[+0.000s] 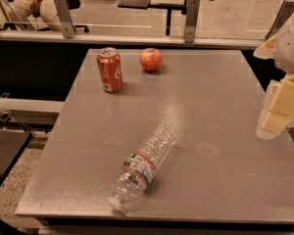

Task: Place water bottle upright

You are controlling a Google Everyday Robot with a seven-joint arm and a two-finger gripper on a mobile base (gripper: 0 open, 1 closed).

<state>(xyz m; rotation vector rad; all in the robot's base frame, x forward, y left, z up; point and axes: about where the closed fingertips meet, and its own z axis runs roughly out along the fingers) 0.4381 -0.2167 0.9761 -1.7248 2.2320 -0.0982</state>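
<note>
The water bottle [141, 168] lies on its side on the grey table [210, 92], near the front edge. It is clear ribbed plastic with a red-edged label band, and its white cap points to the front left. The gripper [278, 112] hangs at the right edge of the view, above the table's right side, well to the right of the bottle and apart from it. Nothing is seen in it.
An orange-red soda can [110, 70] stands upright at the back left of the table. A red apple [151, 59] sits beside it at the back. A glass rail with metal posts [191, 19] runs behind the table. The table drops off at the left.
</note>
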